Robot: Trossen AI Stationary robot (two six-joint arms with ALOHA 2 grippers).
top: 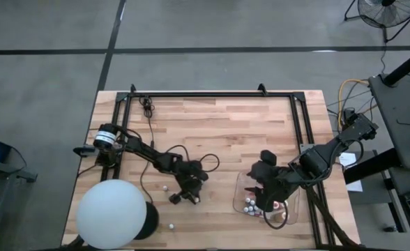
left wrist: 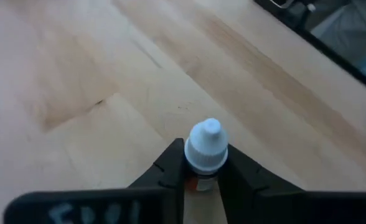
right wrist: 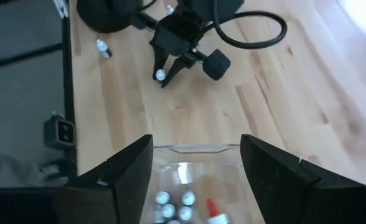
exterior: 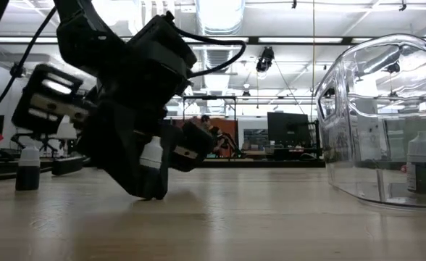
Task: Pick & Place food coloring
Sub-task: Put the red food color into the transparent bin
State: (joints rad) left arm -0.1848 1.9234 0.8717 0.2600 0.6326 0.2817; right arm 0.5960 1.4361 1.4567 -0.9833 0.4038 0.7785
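Note:
A small food coloring bottle (left wrist: 206,146) with a white cap sits between the fingers of my left gripper (left wrist: 205,163), which is shut on it low over the table's near middle (top: 183,197). In the low view the fingers (exterior: 152,190) reach down to the wood. Two more bottles are loose on the table: one (top: 164,187) beside the gripper, which stands upright in the low view (exterior: 28,168), and one (top: 170,226) near the front edge. My right gripper (right wrist: 195,180) hangs open above the clear tray (top: 289,216), which holds several bottles (right wrist: 170,202). My left gripper pinches the bottle's body just under the white cap (left wrist: 200,182) between its two fingers. The fingers slant down from the table's left side. The bottle stands roughly upright with its cap up; the fingers hide its base.
A big white ball (top: 111,213) sits at the table's near left corner, close to the left arm. A black frame (top: 212,94) runs along the far edge and both sides. Bare wood lies between the left gripper and the tray (exterior: 387,123).

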